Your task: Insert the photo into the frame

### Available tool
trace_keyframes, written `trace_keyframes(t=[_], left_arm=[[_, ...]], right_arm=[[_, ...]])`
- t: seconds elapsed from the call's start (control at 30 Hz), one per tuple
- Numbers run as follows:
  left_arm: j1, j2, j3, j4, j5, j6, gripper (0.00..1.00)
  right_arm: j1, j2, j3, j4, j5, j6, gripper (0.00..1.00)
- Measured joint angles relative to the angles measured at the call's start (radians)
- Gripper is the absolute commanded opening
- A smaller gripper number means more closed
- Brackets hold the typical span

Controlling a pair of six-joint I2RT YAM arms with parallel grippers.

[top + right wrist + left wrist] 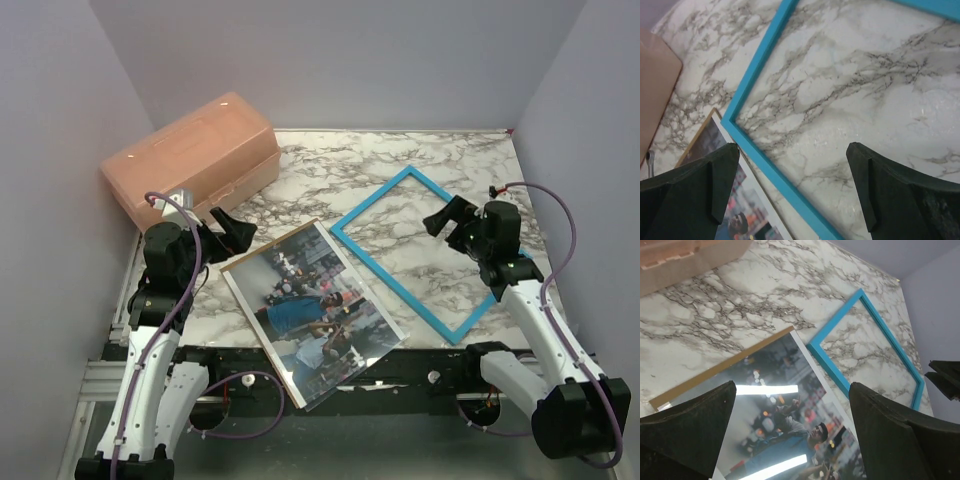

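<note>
Photo (315, 310) | just beside left claw (235, 232) | frame (370, 200) | below right claw (447, 220)

Bright, soft and even throughout, lit from overhead. Only faint, diffuse shadows on the marble table (400, 155) beneath the arms. Two hard white strips of glare across the glossy photo (780, 415) in the left wrist view, bleaching part of the print; a milder sheen on it from above. Close to both wrist lenses, fingers (685, 435) dark, blurred and nearly featureless. Sharp on the frame (753, 72) and marble veins. Slightly soft overhead, with walls (60, 100) splaying outward at the edges.
</note>
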Motion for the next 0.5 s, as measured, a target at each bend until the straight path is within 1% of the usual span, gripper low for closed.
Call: trace_keyframes(t=[0.13, 0.27, 0.4, 0.5], left_arm=[[0.001, 0.012, 0.003, -0.045, 0.061, -0.007, 0.98], [0.001, 0.060, 0.011, -0.063, 0.097, -0.018, 0.98], [0.001, 0.180, 0.044, -0.069, 0.156, -0.032, 0.98], [0.001, 0.232, 0.048, -0.074, 0.199, -0.038, 0.99]], right_arm=[[0.000, -0.004, 0.018, -0.116, -0.042, -0.003, 1.00], [0.000, 0.014, 0.039, -0.170, -0.094, -0.022, 1.00], [0.006, 0.099, 0.069, -0.187, -0.141, -0.051, 1.00], [0.044, 0.170, 0.084, -0.204, -0.143, -0.072, 1.00]])
